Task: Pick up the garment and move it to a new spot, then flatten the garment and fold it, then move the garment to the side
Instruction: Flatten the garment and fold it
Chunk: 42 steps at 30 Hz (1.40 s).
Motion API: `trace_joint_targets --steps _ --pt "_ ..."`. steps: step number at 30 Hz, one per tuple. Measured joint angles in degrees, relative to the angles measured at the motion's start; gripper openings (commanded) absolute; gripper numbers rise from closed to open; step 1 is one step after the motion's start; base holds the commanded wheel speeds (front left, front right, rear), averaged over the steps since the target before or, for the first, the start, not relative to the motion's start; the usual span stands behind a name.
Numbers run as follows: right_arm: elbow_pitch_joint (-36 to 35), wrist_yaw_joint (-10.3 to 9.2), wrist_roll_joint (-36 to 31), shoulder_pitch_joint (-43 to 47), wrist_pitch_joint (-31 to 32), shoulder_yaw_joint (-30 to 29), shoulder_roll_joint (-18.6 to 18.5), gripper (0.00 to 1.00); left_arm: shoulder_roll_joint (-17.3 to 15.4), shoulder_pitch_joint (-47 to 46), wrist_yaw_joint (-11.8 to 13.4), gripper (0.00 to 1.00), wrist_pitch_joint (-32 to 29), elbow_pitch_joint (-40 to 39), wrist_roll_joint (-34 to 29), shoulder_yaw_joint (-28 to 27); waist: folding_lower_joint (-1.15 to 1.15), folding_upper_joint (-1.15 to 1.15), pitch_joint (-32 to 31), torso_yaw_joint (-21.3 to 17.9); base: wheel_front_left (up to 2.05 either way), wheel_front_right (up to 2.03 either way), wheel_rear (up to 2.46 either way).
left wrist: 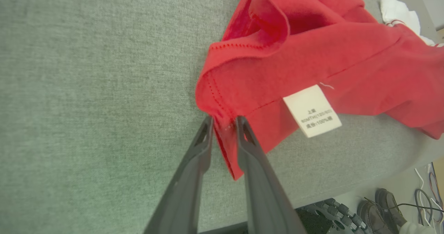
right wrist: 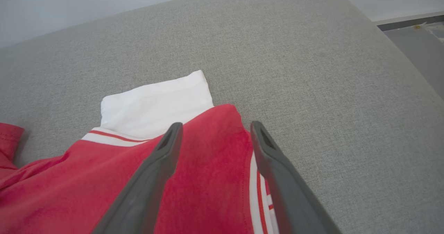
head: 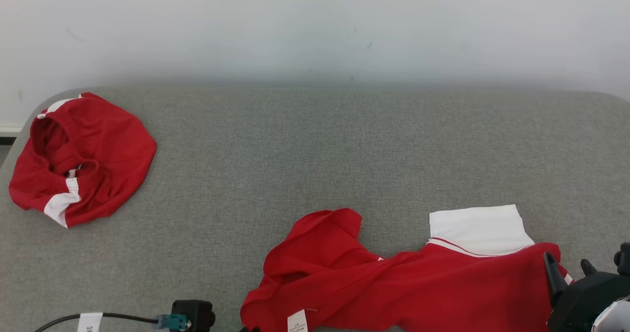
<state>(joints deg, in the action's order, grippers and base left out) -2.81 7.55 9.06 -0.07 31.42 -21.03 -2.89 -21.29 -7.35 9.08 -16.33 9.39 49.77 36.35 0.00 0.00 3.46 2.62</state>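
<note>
Lying crumpled at the near edge of the counter (head: 315,150): red garment (head: 418,283), white panel (head: 477,228) at its right end, white care tag (left wrist: 312,111) showing. Two red garments total; second garment (head: 83,160) bunched far left. Hem corner pinched between the narrow left fingers (left wrist: 194,164). Spread wide over the striped end, right fingers (right wrist: 152,171).

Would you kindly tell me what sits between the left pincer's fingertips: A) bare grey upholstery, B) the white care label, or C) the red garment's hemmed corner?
C: the left pincer has the stitched hem corner of the red garment between its fingertips, while the care label lies clear of it.
</note>
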Motion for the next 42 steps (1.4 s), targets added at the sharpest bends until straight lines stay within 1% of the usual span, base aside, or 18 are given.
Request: trace_joint_targets --steps 1,2,7,11,14,15,21,25,30,33,34,35,36,37,38,39,42 --pt "0.0 0.0 0.0 0.0 -0.2 0.0 0.0 1.0 -0.1 0.0 0.0 0.19 -0.1 -0.2 0.0 0.0 0.0 0.0 0.1 0.0 0.0 0.0 0.0" --pt "0.1 0.0 0.0 -0.1 -0.2 0.0 0.0 1.0 -0.4 0.0 0.0 0.0 -0.4 -0.3 0.0 0.1 0.0 0.0 0.3 -0.1 0.0 0.0 0.0" --pt "0.9 0.0 -1.0 -2.0 0.9 1.0 0.0 1.0 -0.8 0.0 0.0 0.0 -1.0 -1.2 0.0 0.3 0.0 0.0 1.1 -0.1 0.0 0.0 0.0" --pt "3.2 0.0 -3.8 -7.0 5.5 1.6 -0.1 1.0 -1.2 -0.1 0.1 0.0 -0.4 -2.1 -0.1 -0.2 0.0 0.0 2.1 -0.2 0.0 0.0 0.0" --pt "7.9 0.01 -5.5 -12.3 9.2 1.4 -2.4 1.0 -1.5 -0.6 0.0 0.0 0.1 -2.5 -0.3 -0.3 0.0 0.0 3.3 -0.2 0.0 0.0 0.0" --pt "11.4 0.0 -6.3 -15.9 9.9 1.1 -4.2 1.0 -1.5 -1.4 -0.1 0.0 0.2 -2.9 -0.4 -0.4 0.0 0.0 4.2 -0.1 0.0 0.0 0.0" --pt "22.3 0.0 -7.7 -24.6 8.5 1.6 -7.9 1.0 -1.7 -2.9 -0.5 0.0 0.3 -3.3 -0.9 -0.4 0.01 0.0 7.1 0.6 0.0 0.0 0.0" --pt "27.8 0.0 -8.7 -28.0 7.8 2.8 -9.0 1.0 -1.8 -3.7 -0.5 0.0 0.1 -3.6 -1.1 -0.3 0.01 0.0 8.9 1.1 0.0 0.0 0.0" --pt "31.9 0.0 -8.8 -30.4 7.9 5.2 -9.9 0.99 -1.9 -3.9 -0.5 0.0 0.2 -4.1 -1.2 -0.3 0.01 0.0 10.3 1.6 0.0 0.0 0.0" --pt "33.4 0.0 -8.2 -31.4 8.5 6.9 -10.7 0.92 -2.0 -3.9 -0.5 0.0 0.2 -4.2 -1.2 -0.3 0.0 0.0 10.4 1.5 0.0 0.0 0.0" --pt "33.9 0.0 -7.9 -31.7 8.9 7.5 -11.0 0.77 -2.0 -3.9 -0.5 0.0 0.2 -4.2 -1.2 -0.3 0.0 0.0 10.4 1.5 0.0 0.0 0.0" --pt "33.9 0.0 -7.9 -31.7 8.9 7.5 -11.0 0.5 -2.0 -3.9 -0.5 0.0 0.2 -4.2 -1.2 -0.3 0.0 0.0 10.4 1.5 0.0 0.0 0.0" --pt "34.7 0.0 -7.2 -31.9 9.2 9.1 -11.5 0.44 -2.1 -4.0 -0.5 0.0 0.2 -4.2 -1.2 -0.3 0.0 0.0 10.4 1.5 0.0 0.0 0.0" --pt "34.7 0.0 -7.2 -31.9 9.2 9.1 -11.5 0.21 -2.1 -4.0 -0.5 0.0 0.2 -4.2 -1.2 -0.3 0.0 0.0 10.4 1.5 0.0 0.0 0.0" --pt "34.9 0.01 -6.7 -32.0 9.4 9.7 -11.6 0.05 -2.1 -4.0 -0.5 0.0 0.2 -4.2 -1.2 -0.3 0.0 0.0 10.4 1.5 0.0 0.0 0.0" --pt "35.0 0.01 -6.4 -32.1 9.4 10.2 -11.7 0.0 -2.1 -4.1 -0.5 0.0 0.3 -4.2 -1.2 -0.3 0.0 0.0 10.4 1.5 0.0 0.0 0.0" --pt "35.2 0.01 -5.4 -32.3 8.8 11.9 -12.2 0.0 -2.0 -4.4 -0.5 0.0 1.4 -4.2 -1.2 -0.7 0.0 0.0 10.3 1.3 0.0 0.0 0.0"
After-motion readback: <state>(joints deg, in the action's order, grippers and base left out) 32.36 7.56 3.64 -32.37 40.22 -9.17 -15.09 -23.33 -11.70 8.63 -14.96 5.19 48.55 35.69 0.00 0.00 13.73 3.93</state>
